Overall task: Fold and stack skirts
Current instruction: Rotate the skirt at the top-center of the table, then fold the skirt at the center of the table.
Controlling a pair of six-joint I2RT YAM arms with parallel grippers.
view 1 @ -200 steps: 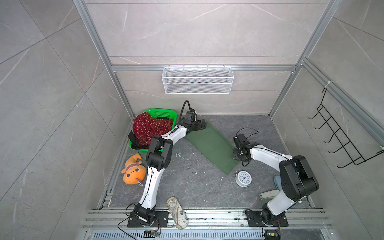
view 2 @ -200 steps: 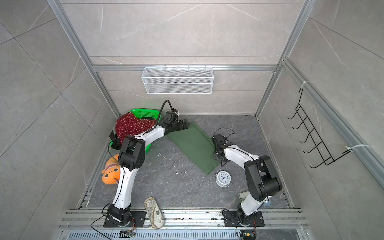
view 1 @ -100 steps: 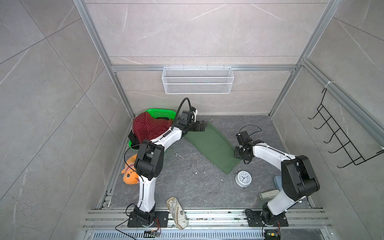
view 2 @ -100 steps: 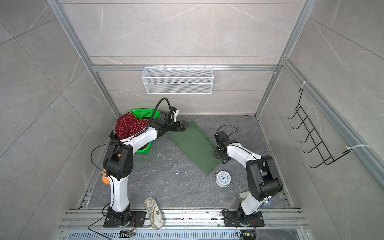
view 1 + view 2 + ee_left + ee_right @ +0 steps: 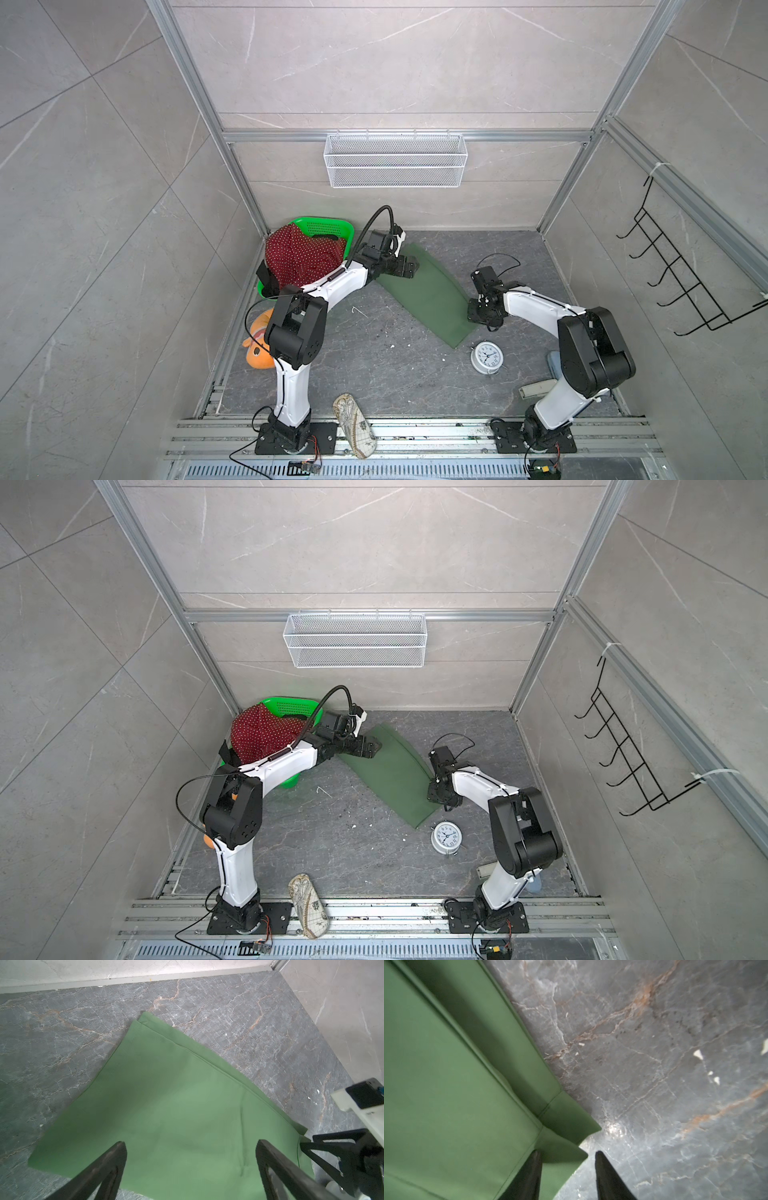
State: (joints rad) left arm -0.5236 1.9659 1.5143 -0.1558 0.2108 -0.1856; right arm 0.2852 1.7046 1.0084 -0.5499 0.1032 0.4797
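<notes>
- The dark green skirt [image 5: 432,297] lies flat on the floor between the arms; no stack is started.
- The left gripper [image 5: 190,1145] hovers over it, jaws wide, holding nothing.
- The right gripper [image 5: 568,1154], jaws partly apart, straddles a hem corner without pinching it.
- The red dotted skirt [image 5: 303,259] and the black skirt [image 5: 266,276] sit unfolded at the basket [image 5: 328,226].

clock [image 5: 486,357] beside green skirt [image 5: 432,291], open floor [image 5: 374,365] centre

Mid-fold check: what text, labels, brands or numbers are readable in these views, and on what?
Nothing legible.
On the alarm clock: dial markings show in both top views, too small to read.
On the patterned item by the front rail: printed marks, too small to read.
On the dark green skirt: no label or print in either wrist view.
</notes>
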